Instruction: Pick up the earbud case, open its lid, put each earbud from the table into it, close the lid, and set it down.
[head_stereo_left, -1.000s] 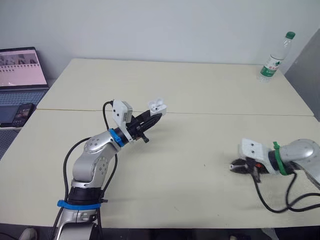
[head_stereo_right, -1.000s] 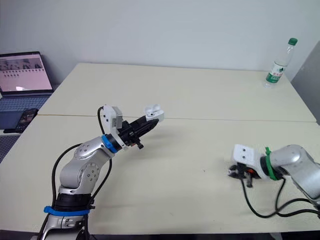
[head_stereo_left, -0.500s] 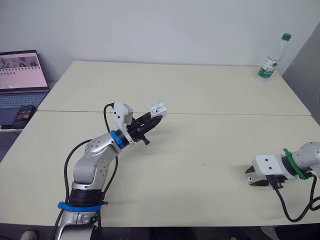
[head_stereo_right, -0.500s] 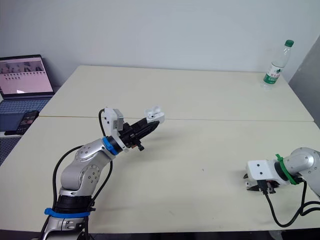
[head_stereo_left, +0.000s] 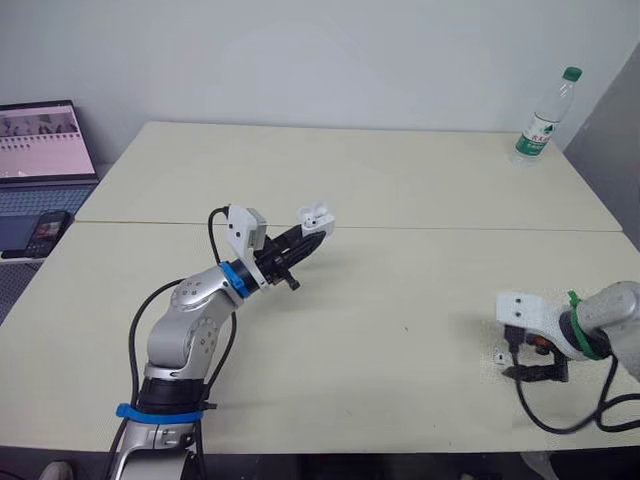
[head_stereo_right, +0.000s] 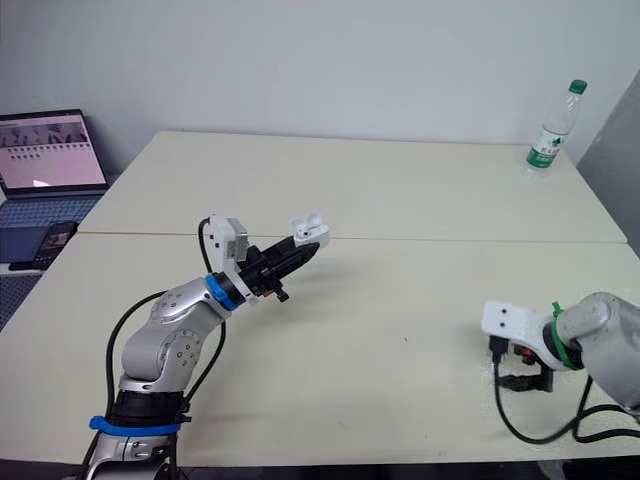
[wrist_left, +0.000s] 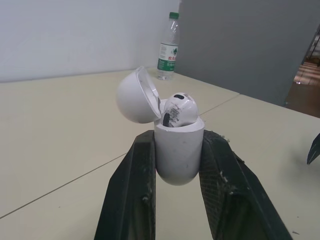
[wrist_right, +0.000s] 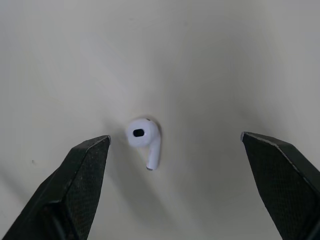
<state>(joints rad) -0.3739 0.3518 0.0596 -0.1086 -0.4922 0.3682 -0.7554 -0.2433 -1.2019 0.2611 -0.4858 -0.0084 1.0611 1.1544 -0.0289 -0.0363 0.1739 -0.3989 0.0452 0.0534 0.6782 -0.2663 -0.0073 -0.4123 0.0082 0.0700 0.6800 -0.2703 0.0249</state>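
The right claw (wrist_right: 175, 136) hangs over the near right part of the surface (head_stereo_left: 400, 180), its two fingers spread wide. The loose bud (wrist_right: 145, 140) lies flat on the surface between them, closer to one finger than the other and touching neither. Its stem points away from the rounded head.

The left claw (head_stereo_left: 305, 234) is shut on the case (wrist_left: 178, 150), squeezing its lower body from both sides. It holds the case upright, off the surface, left of centre. The lid (wrist_left: 134, 97) is swung back on its hinge. A seated bud (wrist_left: 179, 107) shows in the open top, head up. The socket beside it cannot be made out, but I take it to be free.

So the pick-up and the lid opening look done, and one bud looks stowed. The step in hand is the grasp of the second bud.

The next move calls for the right claw to drop straight down and centre on the bud before it shuts. The bud is small and rounded, so an off-centre pinch may squirt it aside. It then has to cross to the case and go in stem first, which likely needs a turn of the wrist.

A bottle (head_stereo_left: 541, 117) stands at the far right corner. A laptop (head_stereo_left: 45, 140) and a phone (head_stereo_left: 38, 230) sit off to the far left, all well apart from the work.
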